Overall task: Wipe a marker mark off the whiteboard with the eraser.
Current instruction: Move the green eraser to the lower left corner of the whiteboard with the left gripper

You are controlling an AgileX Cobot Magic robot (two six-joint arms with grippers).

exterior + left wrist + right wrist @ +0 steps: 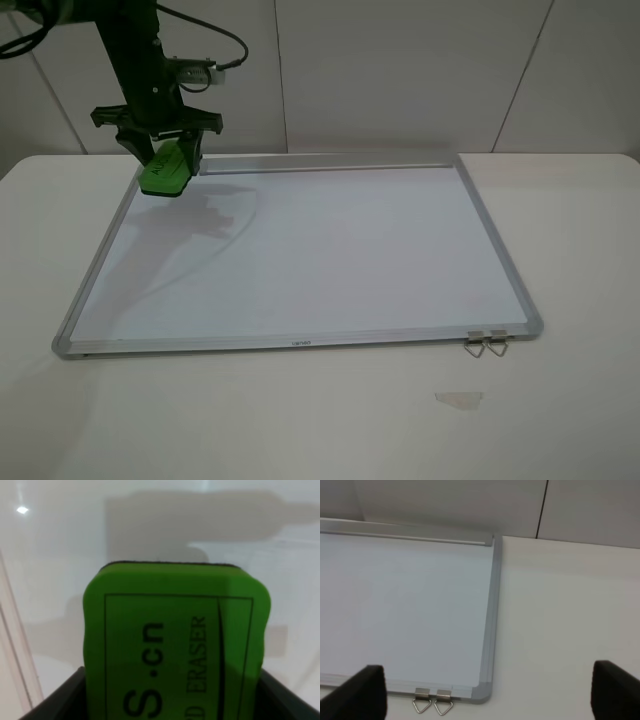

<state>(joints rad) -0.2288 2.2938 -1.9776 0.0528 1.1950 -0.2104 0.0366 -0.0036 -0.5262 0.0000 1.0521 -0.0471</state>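
Observation:
The whiteboard lies flat on the table, and its white face shows no marker mark in any view. My left gripper is shut on the green eraser above the board's far left corner. The eraser's shadow falls on the board just to its right. In the left wrist view the eraser fills the frame between the two dark fingers, lettering up, with a thin dark felt edge at its far end. My right gripper is open and empty, held up on the near side and facing the board's right part.
Two metal clips hang off the board's near right edge, also visible as clips in the right wrist view. The tray strip runs along the far edge. A small pale scrap lies on the white table near the front.

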